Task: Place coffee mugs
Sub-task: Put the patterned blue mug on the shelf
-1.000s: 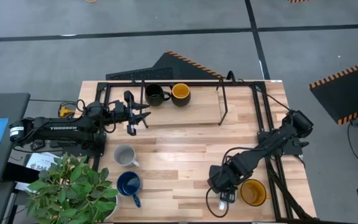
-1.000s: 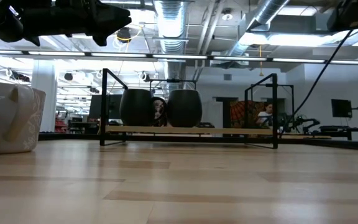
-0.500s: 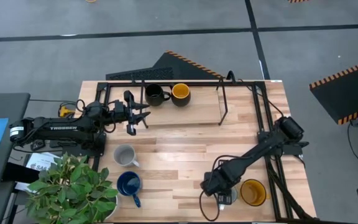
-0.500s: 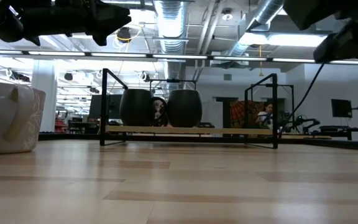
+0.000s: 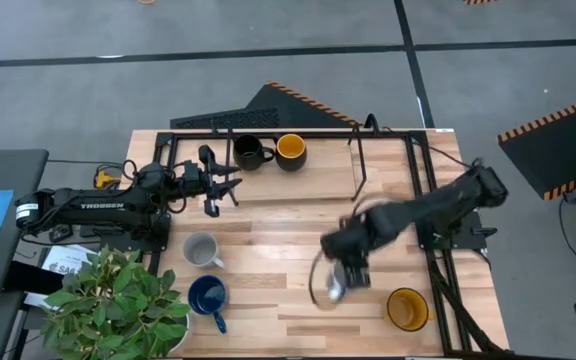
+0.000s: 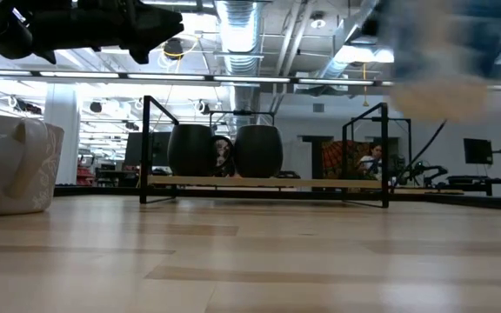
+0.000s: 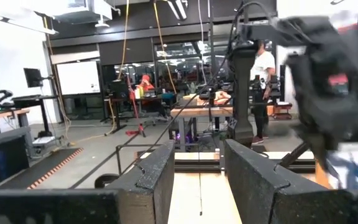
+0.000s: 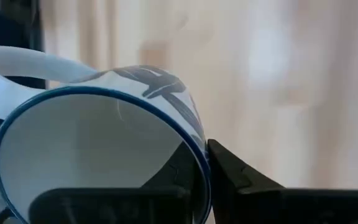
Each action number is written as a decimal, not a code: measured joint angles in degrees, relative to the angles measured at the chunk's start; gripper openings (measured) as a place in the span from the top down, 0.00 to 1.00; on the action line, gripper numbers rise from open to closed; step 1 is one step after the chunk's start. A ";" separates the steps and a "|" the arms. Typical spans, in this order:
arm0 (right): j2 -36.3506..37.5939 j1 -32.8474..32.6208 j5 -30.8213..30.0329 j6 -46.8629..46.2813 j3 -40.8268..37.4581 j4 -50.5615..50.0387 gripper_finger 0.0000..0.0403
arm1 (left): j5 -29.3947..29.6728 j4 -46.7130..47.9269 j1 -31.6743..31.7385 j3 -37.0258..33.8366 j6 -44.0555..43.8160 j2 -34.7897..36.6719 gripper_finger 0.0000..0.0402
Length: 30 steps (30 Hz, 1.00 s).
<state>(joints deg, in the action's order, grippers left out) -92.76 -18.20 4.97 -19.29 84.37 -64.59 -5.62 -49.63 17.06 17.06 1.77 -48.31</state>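
My right gripper [image 5: 340,270] is over the table's middle right, shut on a white mug with a blue rim [image 8: 92,143], which shows blurred in the high view [image 5: 334,287]. A yellow-orange mug [image 5: 406,308] stands on the table near the right front corner. A black mug [image 5: 251,152] and another, yellow-orange inside [image 5: 290,150], stand on the rack's shelf [image 6: 259,182] at the far side. A grey mug [image 5: 201,248] and a dark blue mug [image 5: 208,295] stand on the table at the left. My left gripper [image 5: 223,185] waits open near the rack's left end. My right gripper holds the white mug by its rim [image 8: 194,144], on the side away from the handle [image 8: 11,68]. One finger [image 8: 182,171] is inside the mug and the other [image 8: 232,174] is outside, with the wall pinched between them. The mug is clear of the table.
A black metal rack frame [image 5: 413,170] spans the far half of the table and runs down its right side. A potted plant [image 5: 118,300] fills the near left corner. Bare wood lies in the table's middle [image 5: 278,250]. People show in the room beyond the table.
My right gripper has gone from the near right corner, beside the yellow-orange mug, up and toward the table's middle and far side. The white mug has left its place on the table and travels with it, lifted clear.
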 joint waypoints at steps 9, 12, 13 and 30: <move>-1.23 19.56 -23.31 13.67 18.38 -4.70 0.89 | 0.30 -0.27 0.01 0.00 -1.22 -0.02 0.68; -5.28 26.53 -23.13 18.50 23.29 -8.92 0.89 | 0.30 -0.26 0.01 0.01 -0.88 -0.01 0.68; -6.62 28.79 -23.01 19.46 24.35 -10.81 0.89 | 0.30 -0.24 0.01 0.02 -0.88 -0.01 0.68; -23.19 46.00 -21.65 42.54 25.65 -12.47 0.89 | 0.28 0.24 0.00 0.02 -0.80 -0.02 0.68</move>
<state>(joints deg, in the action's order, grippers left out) -115.95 27.81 -16.69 23.24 110.02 -77.06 -5.34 -49.39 17.06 17.08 0.97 -48.34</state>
